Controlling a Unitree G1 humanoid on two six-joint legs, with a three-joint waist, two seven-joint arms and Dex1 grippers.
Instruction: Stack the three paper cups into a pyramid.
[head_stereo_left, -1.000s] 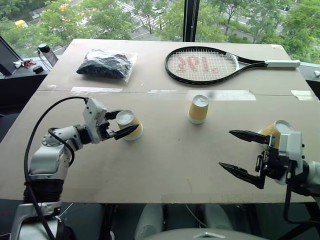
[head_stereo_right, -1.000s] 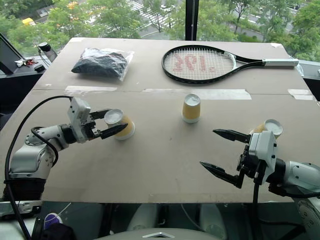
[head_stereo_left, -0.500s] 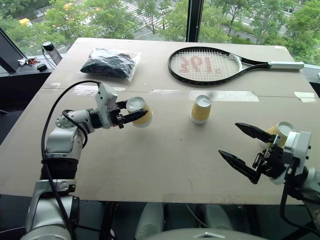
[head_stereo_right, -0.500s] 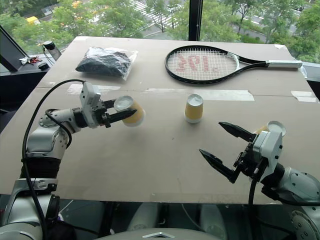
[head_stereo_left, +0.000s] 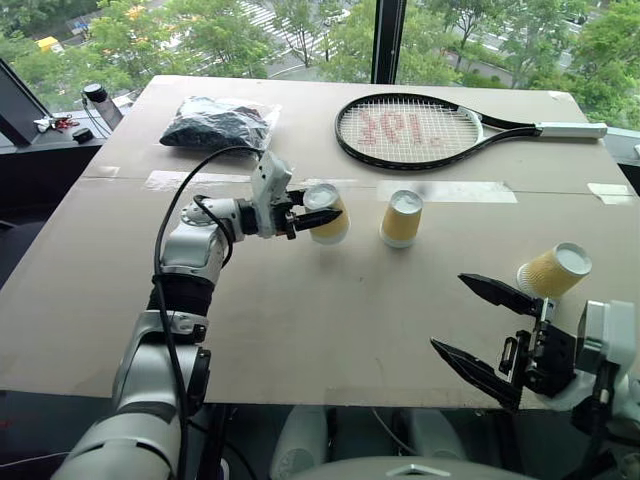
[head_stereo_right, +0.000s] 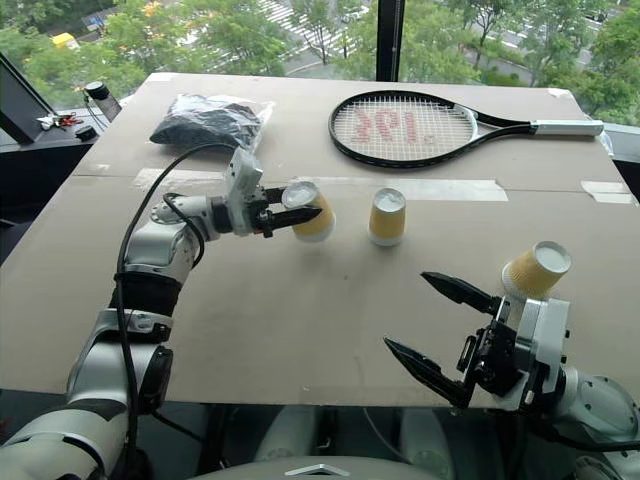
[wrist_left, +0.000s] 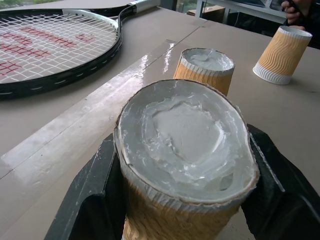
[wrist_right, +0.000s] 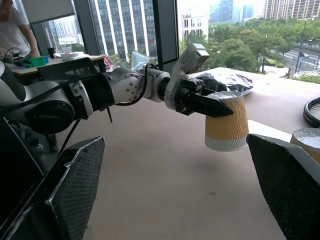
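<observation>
The left gripper (head_stereo_left: 318, 213) is squeezed tight around one paper cup (head_stereo_left: 329, 212). The cup is upside down, with its white base on top, and it hangs in the air above the table (head_stereo_left: 300, 320). In the left wrist view its top end looks squashed into an oval between the two black fingers (wrist_left: 87, 200).

Just beside the held cup, a second cup (head_stereo_left: 401, 218) stands upside down on the table. It sits near a strip of clear tape (head_stereo_left: 445, 190). The two cups are close but do not touch.

The third cup (head_stereo_left: 553, 271) stands upside down near the table's right edge, well apart from the other two.

The right gripper (head_stereo_left: 478, 325) is low at the near edge of the table. Its two black fingers are spread wide and hold nothing. The third cup is just past its upper finger.

At the far side of the table lie a tennis racket (head_stereo_left: 420, 130) and a clear bag of dark stuff (head_stereo_left: 217, 127).
</observation>
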